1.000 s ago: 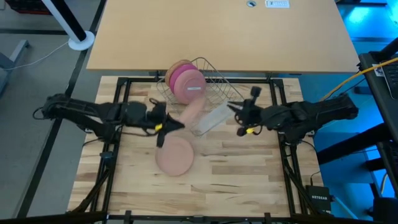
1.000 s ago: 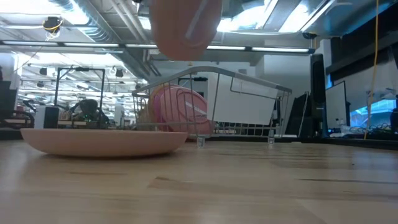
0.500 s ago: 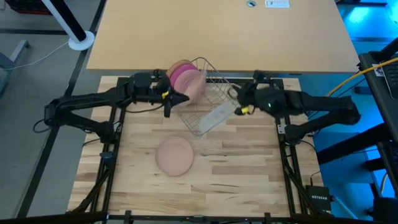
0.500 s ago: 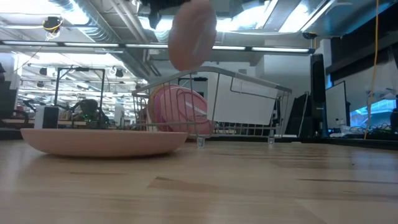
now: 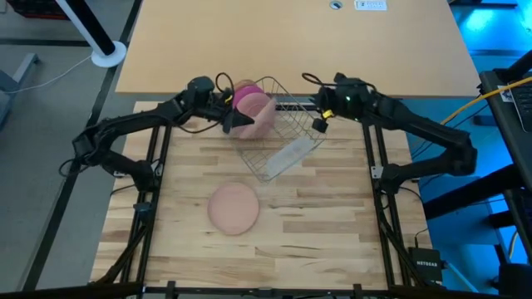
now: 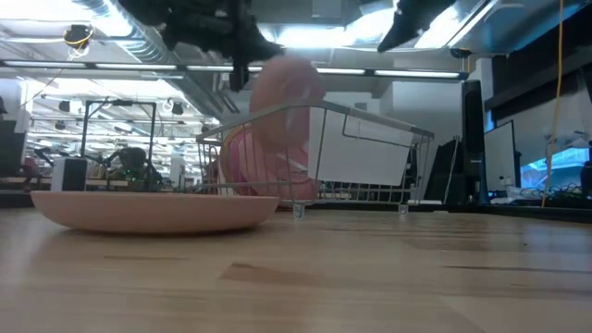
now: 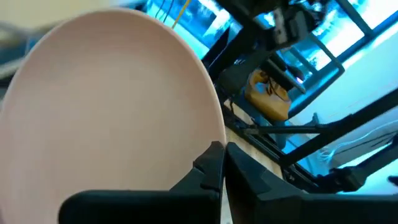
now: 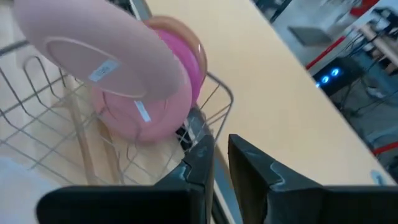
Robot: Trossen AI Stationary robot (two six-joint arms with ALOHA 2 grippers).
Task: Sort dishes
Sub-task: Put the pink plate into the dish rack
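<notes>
My left gripper is shut on a pale pink plate, held on edge over the wire rack. In the rack a magenta plate stands on edge, with a tan-orange plate behind it. Another pinkish plate lies flat on the table. My right gripper hangs above the rack's right side, its fingers a narrow gap apart, touching nothing. My left gripper pinches the pale pink plate's rim between its two fingers, coming roughly level from the table's left. The plate stands on edge, slightly tilted, its lower part still above the rack's wires. It does not rest on the rack.
A translucent rectangular piece lies at the rack's near end. Bare wooden table lies to the right of the flat plate. A tan desk stands past the far edge. Black frame rails run along both sides.
My left gripper has carried the pale pink plate from above the table's middle toward the far edge and holds it above the rack, in front of the magenta plate. My right gripper has moved toward the far edge and sunk a little beside the rack.
</notes>
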